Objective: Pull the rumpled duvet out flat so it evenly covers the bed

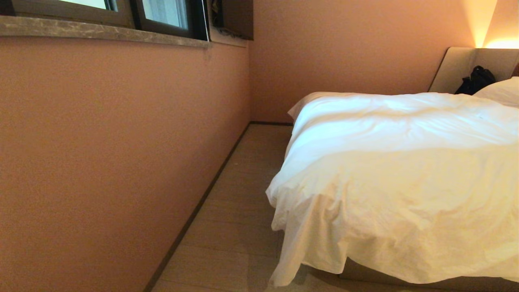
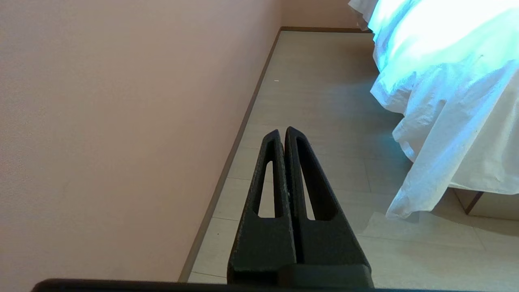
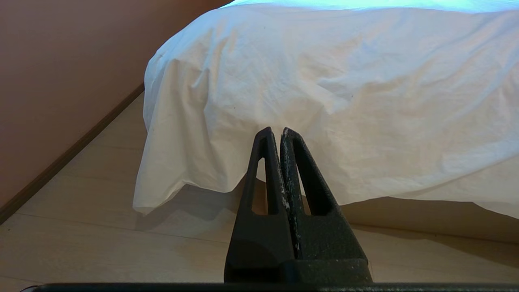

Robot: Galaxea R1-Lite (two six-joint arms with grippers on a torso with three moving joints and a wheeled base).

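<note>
**Duvet draped over bed's foot, both grippers clenched and empty**

The thick, creased white cotton duvet [image 1: 397, 162] is spread along the low tan-based bed [image 1: 405, 278], running lengthwise toward the beige padded headboard [image 1: 458, 67], one corner drooping floorward. The left gripper [image 2: 282, 130] is seen apart beside it, the right gripper [image 3: 275, 129] before its hanging edge. Only the head view shows the white pillow [image 1: 500, 91]

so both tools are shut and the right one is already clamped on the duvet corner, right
Not quite. Both tools are shut, but the right tool holds nothing: the right wrist view shows it short of the duvet. The left tool points along the floor.
</note>
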